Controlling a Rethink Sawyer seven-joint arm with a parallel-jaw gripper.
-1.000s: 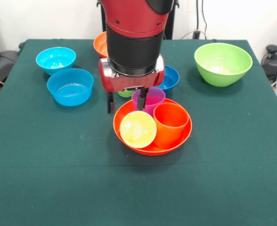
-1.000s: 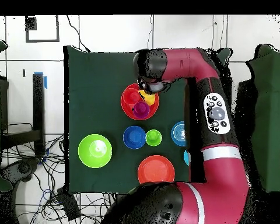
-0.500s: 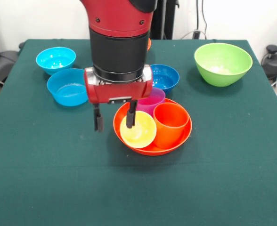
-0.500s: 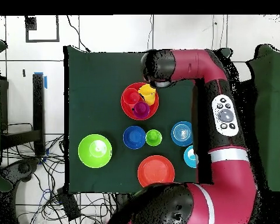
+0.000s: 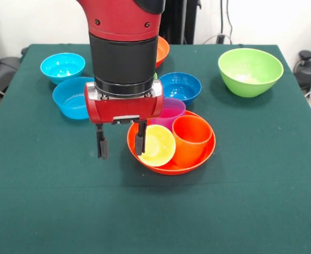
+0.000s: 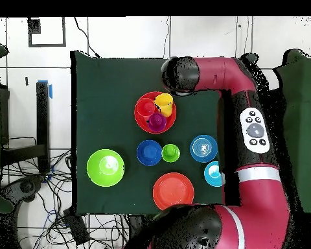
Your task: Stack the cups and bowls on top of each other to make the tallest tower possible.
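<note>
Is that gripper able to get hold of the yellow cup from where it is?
No, it must first move over to the cup and down. The open gripper hangs well above the table, off to the side of the yellow cup, which lies tilted in the orange bowl, its rim unobstructed on the gripper's side.

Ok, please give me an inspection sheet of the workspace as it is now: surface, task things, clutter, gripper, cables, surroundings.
Surface: green cloth covering the table.
Job's things: orange bowl holding yellow cup tilted, orange cup and purple cup; dark blue bowl; lime bowl; two light blue bowls; second orange bowl; green cup.
Clutter: nothing seen.
Gripper: gripper open, empty, high up, off to the side of the yellow cup.
Cables: tangle on the floor.
Surroundings: white wall.
</note>
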